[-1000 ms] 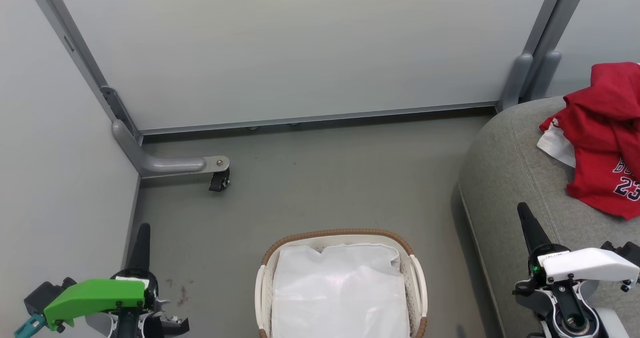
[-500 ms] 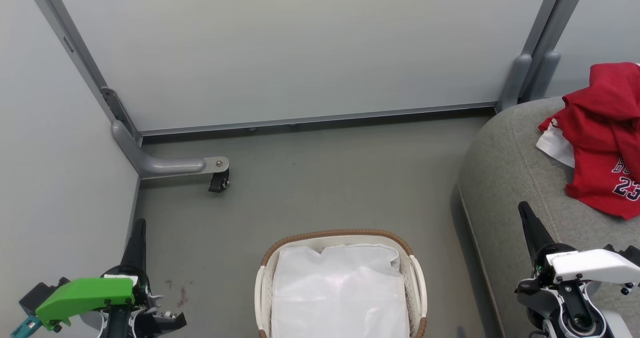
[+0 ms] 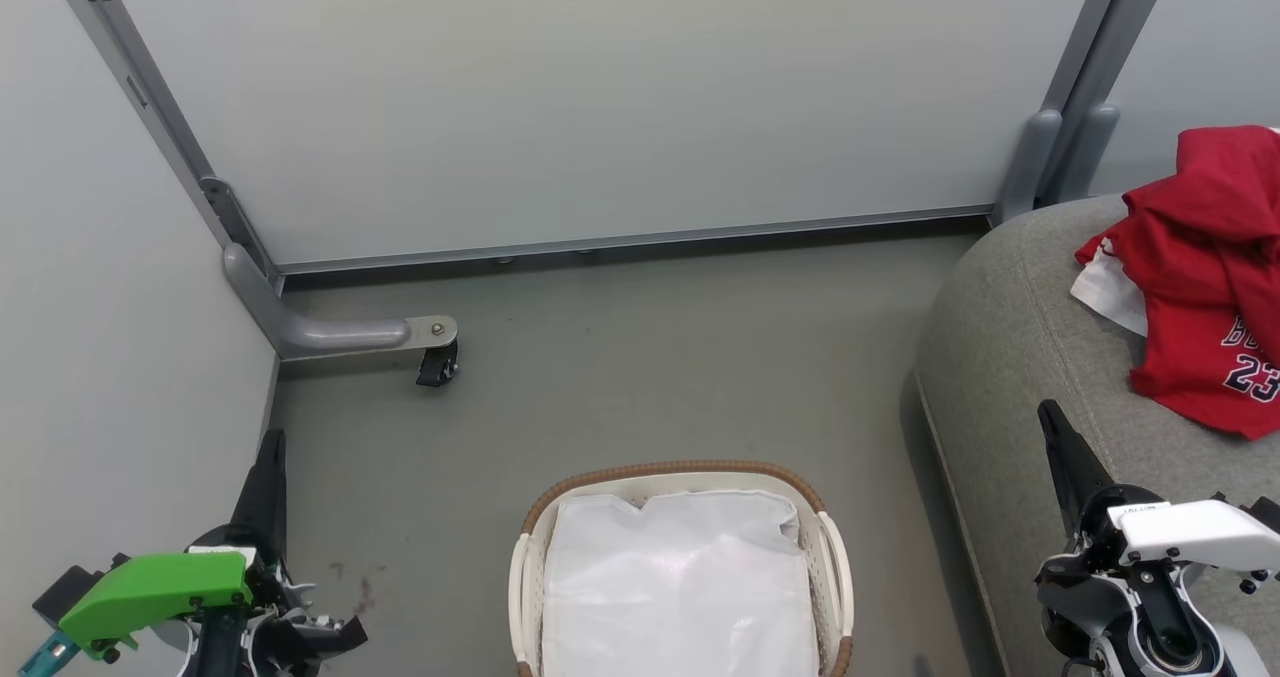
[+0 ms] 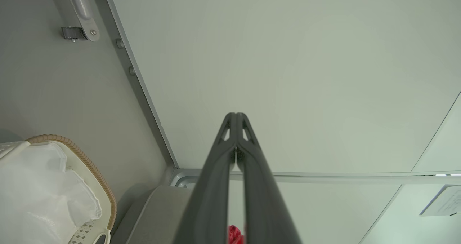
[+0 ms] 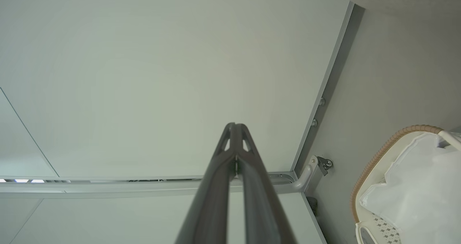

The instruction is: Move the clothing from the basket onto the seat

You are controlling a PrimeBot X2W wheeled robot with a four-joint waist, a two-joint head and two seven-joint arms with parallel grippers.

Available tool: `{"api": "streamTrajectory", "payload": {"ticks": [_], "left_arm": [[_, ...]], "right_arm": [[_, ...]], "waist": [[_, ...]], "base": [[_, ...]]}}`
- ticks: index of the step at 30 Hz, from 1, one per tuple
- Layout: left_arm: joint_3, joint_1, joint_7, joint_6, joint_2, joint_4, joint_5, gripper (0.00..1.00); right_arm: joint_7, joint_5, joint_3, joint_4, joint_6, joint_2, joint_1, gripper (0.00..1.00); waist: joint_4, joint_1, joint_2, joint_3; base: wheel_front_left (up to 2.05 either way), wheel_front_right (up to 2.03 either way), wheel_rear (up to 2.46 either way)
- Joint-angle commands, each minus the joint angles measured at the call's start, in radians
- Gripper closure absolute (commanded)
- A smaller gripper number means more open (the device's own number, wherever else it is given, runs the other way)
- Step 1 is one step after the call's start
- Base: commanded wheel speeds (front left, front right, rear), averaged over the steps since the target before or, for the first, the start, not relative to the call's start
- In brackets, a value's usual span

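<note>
Black left tool (image 4: 236,115) and right tool (image 5: 235,125) both pinched together, gripping nothing.

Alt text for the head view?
Red clothing lies heaped on the grey seat at right; the white basket on the floor holds a white liner. The left gripper and right gripper sit shut at the bottom corners.

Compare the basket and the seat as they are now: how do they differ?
The basket is white perforated plastic with a brown woven rim; the seat is grey fabric. The basket holds a white liner sheet and no red garment; the seat bears the red clothing. The seat is far bigger than the basket. Both stand on the grey floor.
</note>
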Motion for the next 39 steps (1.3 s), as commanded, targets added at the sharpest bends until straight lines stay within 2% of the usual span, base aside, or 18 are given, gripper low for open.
{"api": "streamTrajectory", "payload": {"ticks": [1, 39], "left_arm": [[0.007, -0.016, 0.008, -0.006, 0.005, -0.006, -0.019, 1.00], [0.009, -0.014, 0.013, -0.006, 0.005, -0.008, -0.036, 1.00]], "right_arm": [[0.007, 0.021, -0.004, -0.006, 0.000, -0.006, 0.011, 1.00], [0.011, 0.042, -0.005, -0.009, 0.000, -0.007, 0.012, 1.00]], "waist": [[0.000, 0.0000, 0.0000, 0.000], [-0.001, 0.0000, 0.0000, -0.001]], "base": [[0.00, 0.00, 0.00], [0.00, 0.00, 0.00]]}}
